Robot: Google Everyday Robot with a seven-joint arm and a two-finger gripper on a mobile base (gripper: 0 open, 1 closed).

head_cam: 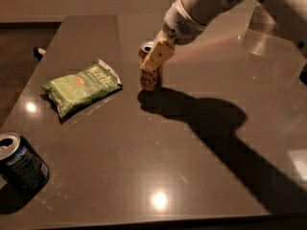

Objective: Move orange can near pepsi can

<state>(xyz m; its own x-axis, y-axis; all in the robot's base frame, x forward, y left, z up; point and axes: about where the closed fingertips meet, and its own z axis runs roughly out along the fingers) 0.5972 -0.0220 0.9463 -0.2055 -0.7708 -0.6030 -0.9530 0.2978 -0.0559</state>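
The orange can (150, 78) stands upright near the middle of the dark table, right of the green chip bag. My gripper (154, 61) comes down from the upper right and is shut on the orange can, its pale fingers (158, 57) covering the can's upper side. The pepsi can (19, 163), dark blue with a silver top, stands at the table's near left corner, far from the orange can.
A green chip bag (80, 86) lies between the two cans, left of the orange can. The dark table (192, 176) has its front edge at the bottom and left edge beside the pepsi can. My arm casts a large shadow to the right.
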